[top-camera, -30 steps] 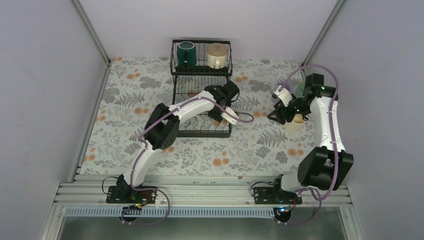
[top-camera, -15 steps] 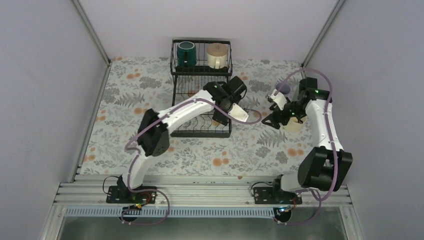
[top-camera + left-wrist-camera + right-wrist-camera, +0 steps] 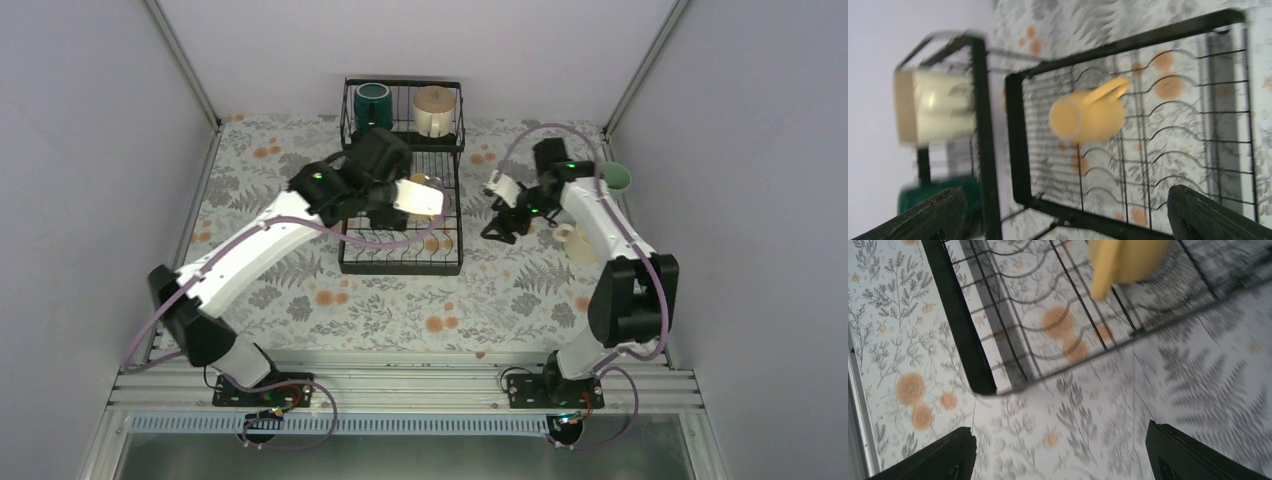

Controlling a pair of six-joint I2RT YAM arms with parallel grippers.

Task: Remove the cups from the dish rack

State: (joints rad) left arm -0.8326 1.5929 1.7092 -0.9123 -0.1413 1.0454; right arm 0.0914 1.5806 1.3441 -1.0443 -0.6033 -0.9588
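Observation:
The black wire dish rack (image 3: 350, 215) stands at the back middle. Its raised basket holds a dark green cup (image 3: 372, 104) and a tan-beige cup (image 3: 434, 110). A yellow cup (image 3: 1089, 115) lies on its side in the slotted tray and also shows in the right wrist view (image 3: 1128, 257). My left gripper (image 3: 385, 207) hangs over the tray, open and empty (image 3: 1068, 220). My right gripper (image 3: 500, 226) is open and empty above the table just right of the rack (image 3: 1063, 455). A mint green cup (image 3: 619, 178) and a cream-white cup (image 3: 582, 243) stand on the table at the right. The lavender cup is hidden.
The floral tablecloth (image 3: 300, 290) covers the table. Grey walls with metal posts (image 3: 185, 65) close in the left, back and right sides. The rack's front corner (image 3: 975, 377) lies close to my right gripper.
My left arm has swung left from the rack's right edge to above the tray. My right gripper has moved left, away from the cream-white cup and toward the rack.

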